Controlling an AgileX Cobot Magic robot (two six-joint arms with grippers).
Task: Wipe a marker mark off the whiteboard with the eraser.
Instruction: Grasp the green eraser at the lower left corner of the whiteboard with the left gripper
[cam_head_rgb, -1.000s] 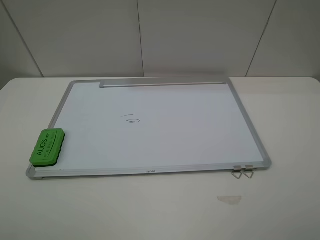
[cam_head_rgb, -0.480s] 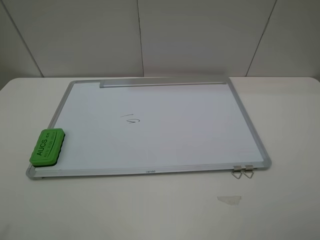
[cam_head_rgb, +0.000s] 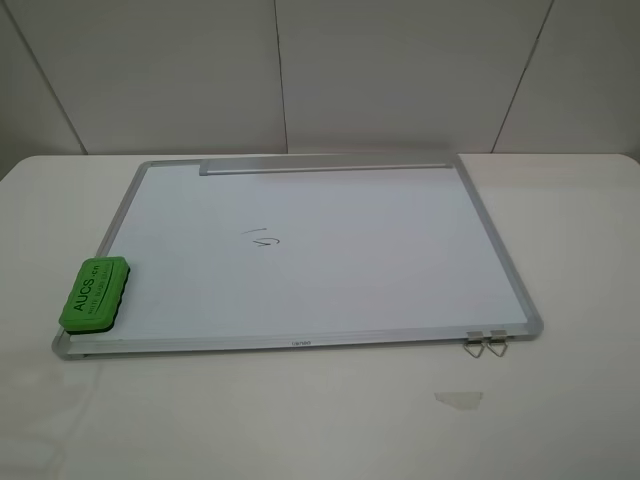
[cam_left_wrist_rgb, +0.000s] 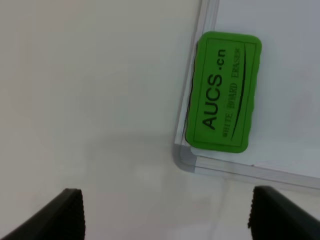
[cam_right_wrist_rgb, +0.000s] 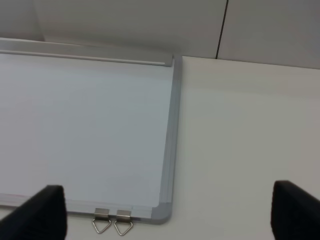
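Note:
The whiteboard lies flat on the white table. Near its middle is the marker mark, a short black stroke and a "U". The green eraser rests on the board's near left corner, overlapping the frame. In the left wrist view the eraser lies ahead of my left gripper, which is open over bare table, apart from it. My right gripper is open, high up and well back from the board's near right corner. Neither arm shows in the exterior high view.
A grey tray strip runs along the board's far edge. Two small metal clips hang off the near right corner. A pale scrap or smear lies on the table in front of them. Wall panels stand behind the table.

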